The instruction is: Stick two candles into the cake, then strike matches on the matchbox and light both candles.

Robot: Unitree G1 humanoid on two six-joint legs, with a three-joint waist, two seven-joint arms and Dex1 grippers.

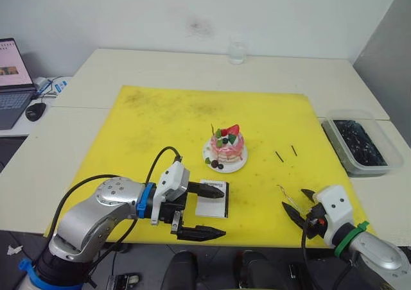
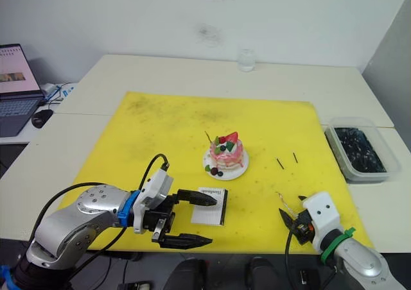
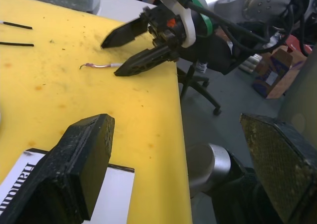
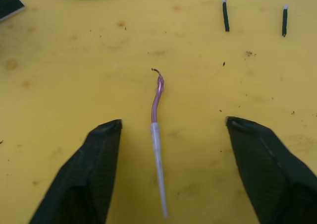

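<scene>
Candle (image 4: 157,144), a thin pale stick with a bent pinkish wick end, lies flat on the yellow mat (image 1: 160,129) between my right gripper's (image 4: 171,169) wide-spread black fingers, untouched, wick pointing away toward the two short dark matches (image 4: 226,15). My left gripper (image 1: 205,211) gapes empty, upper finger over the white matchbox (image 1: 214,201); cake (image 1: 227,144) beyond

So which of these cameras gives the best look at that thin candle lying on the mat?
The right wrist view: the candle lies whole between the open right gripper fingers, bent pinkish tip clear. The left wrist view shows it small beside that gripper. Both eye views show a faint wiry line on the yellow mat.
</scene>
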